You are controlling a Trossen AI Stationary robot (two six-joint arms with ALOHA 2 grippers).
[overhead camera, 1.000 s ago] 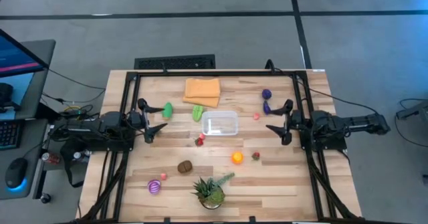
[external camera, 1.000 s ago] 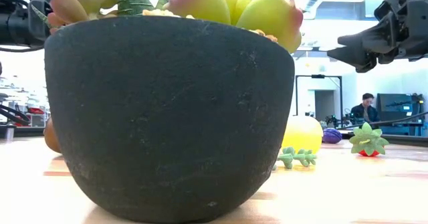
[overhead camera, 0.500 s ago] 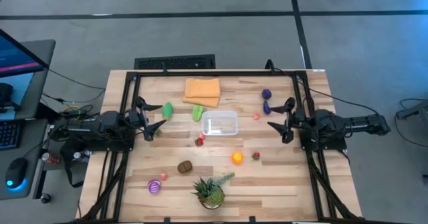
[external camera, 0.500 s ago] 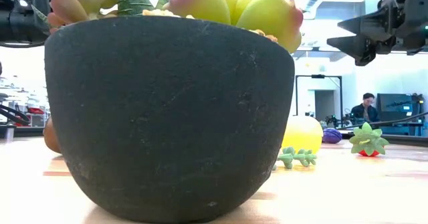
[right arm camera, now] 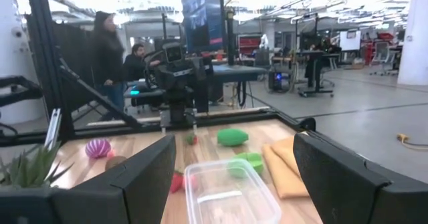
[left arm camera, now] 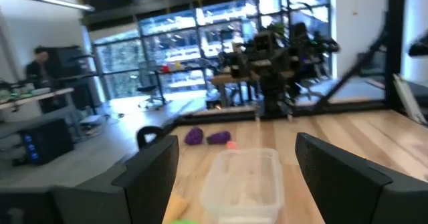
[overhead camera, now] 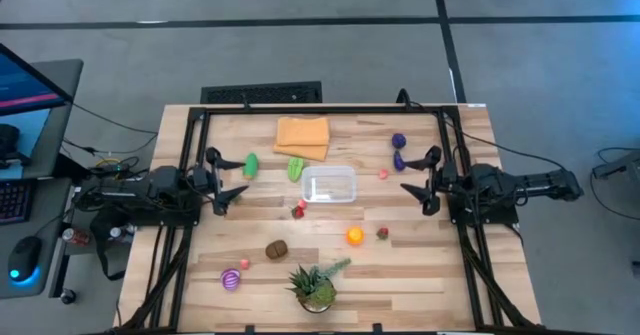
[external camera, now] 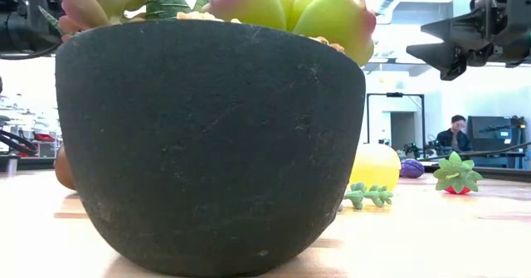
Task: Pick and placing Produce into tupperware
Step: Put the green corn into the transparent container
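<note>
Nothing picked yet: both arms poised beside the empty tupperware (overhead camera: 329,185).

Left gripper (overhead camera: 222,183) and right gripper (overhead camera: 419,183) hover spread wide, holding nothing; the produce lies scattered around the tub. Probably the green piece (overhead camera: 250,163) nearest the left claw comes next.

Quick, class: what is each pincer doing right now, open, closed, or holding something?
Left pincer: open, holding nothing, at the table's left side.
Right pincer: open, holding nothing, at the table's right side.

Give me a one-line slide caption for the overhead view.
Both open grippers, left and right, flank an empty clear tub amid scattered toy produce.
</note>
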